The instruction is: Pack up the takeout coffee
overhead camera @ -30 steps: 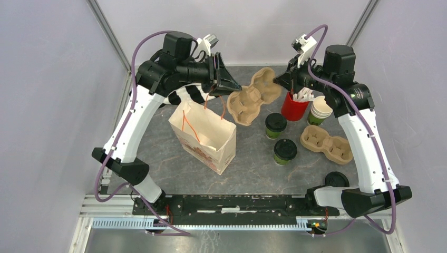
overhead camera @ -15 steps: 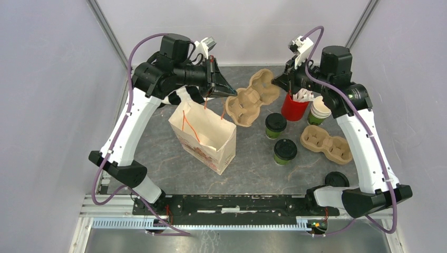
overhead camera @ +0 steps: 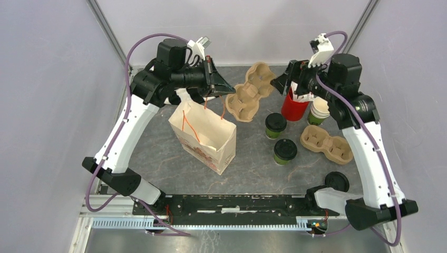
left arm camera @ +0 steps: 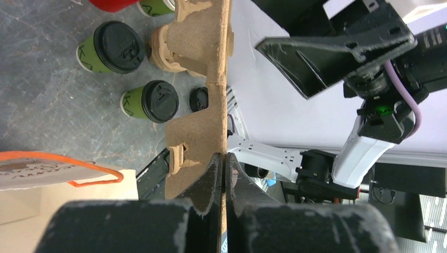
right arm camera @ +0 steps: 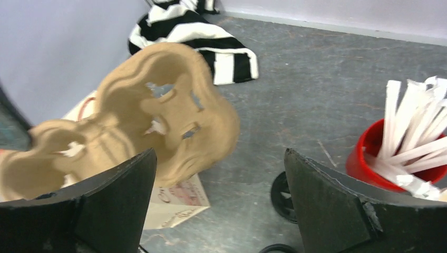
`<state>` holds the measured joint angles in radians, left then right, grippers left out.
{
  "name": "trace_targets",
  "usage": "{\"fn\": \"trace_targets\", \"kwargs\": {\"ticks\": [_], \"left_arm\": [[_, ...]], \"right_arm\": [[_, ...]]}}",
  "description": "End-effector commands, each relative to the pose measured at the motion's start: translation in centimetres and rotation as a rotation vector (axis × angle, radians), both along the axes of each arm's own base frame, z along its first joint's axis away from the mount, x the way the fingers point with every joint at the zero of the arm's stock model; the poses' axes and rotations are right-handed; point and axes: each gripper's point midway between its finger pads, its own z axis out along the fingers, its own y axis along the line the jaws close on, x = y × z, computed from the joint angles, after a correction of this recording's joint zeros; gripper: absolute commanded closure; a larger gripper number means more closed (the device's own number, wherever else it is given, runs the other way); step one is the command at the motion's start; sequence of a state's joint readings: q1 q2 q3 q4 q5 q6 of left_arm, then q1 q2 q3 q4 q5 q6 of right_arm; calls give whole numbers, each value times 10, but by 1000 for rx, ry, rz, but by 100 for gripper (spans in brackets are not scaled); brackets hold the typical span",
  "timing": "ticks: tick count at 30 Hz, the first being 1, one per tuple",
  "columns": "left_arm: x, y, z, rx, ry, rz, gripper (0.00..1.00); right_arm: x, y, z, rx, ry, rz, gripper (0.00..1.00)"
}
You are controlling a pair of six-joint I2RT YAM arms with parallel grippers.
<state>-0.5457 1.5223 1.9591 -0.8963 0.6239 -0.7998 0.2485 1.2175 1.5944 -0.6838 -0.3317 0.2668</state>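
Observation:
Two takeout coffee cups, green with black lids, stand on the table right of centre, one (overhead camera: 275,125) behind the other (overhead camera: 285,151); the left wrist view shows both (left arm camera: 110,47) (left arm camera: 150,100). My left gripper (overhead camera: 227,90) (left arm camera: 224,158) is shut on the edge of a brown cardboard cup carrier (overhead camera: 252,92) (left arm camera: 197,105), held above the table behind the cups. At the carrier's (right arm camera: 142,121) far right end my right gripper (overhead camera: 282,81) (right arm camera: 219,153) stands open, fingers apart and clear of it.
An open paper bag (overhead camera: 205,137) with orange handles stands left of centre. A second carrier (overhead camera: 326,143), a red cup of white sticks (overhead camera: 295,105), stacked lidless cups (overhead camera: 319,110) and a loose black lid (overhead camera: 336,181) are on the right. A striped cloth (right arm camera: 195,31) lies at the back left.
My right gripper has let go of the carrier and opened wide, drawing back to the right. My left gripper closed on the carrier's left edge and now holds it alone.

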Motion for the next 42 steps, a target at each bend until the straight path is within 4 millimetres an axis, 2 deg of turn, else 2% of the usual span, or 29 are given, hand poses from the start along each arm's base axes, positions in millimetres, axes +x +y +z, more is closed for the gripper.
{"fn": "trace_targets", "kwargs": {"ticks": [1,5,7,9,12,15,18,21,24,29,36,39,42], "left_arm": [[8,-2,32,-93,-141,32,98],[10,-4,42,-126,-203,21,98],[8,-4,44,-124,-219,4,98],[6,-4,41,-113,-222,-11,98],[-1,-1,36,-90,-228,-49,98],[-15,1,32,-71,-250,-116,98],[-30,7,30,-54,-290,-177,98],[-43,12,27,-49,-320,-228,98],[-50,12,23,-53,-325,-263,98],[-59,12,21,-80,-323,-311,98],[-67,14,14,-84,-313,-330,98],[-69,15,12,-83,-306,-336,98],[-72,15,14,-94,-311,-347,98]], "right_arm": [[-19,10,41,221,-45,-5,3],[-27,25,47,337,-57,71,4],[-23,24,52,318,-100,89,7],[-17,17,57,209,-181,103,12],[-8,0,57,73,-244,89,12],[-4,-11,64,130,-245,128,13],[-12,-15,59,290,-176,224,16],[-29,-3,46,450,-81,338,22],[-48,3,54,538,-94,387,23],[-56,7,37,551,16,435,30],[-76,11,48,614,45,475,34],[-81,13,45,623,79,479,41],[-83,14,35,633,111,480,41]]}}
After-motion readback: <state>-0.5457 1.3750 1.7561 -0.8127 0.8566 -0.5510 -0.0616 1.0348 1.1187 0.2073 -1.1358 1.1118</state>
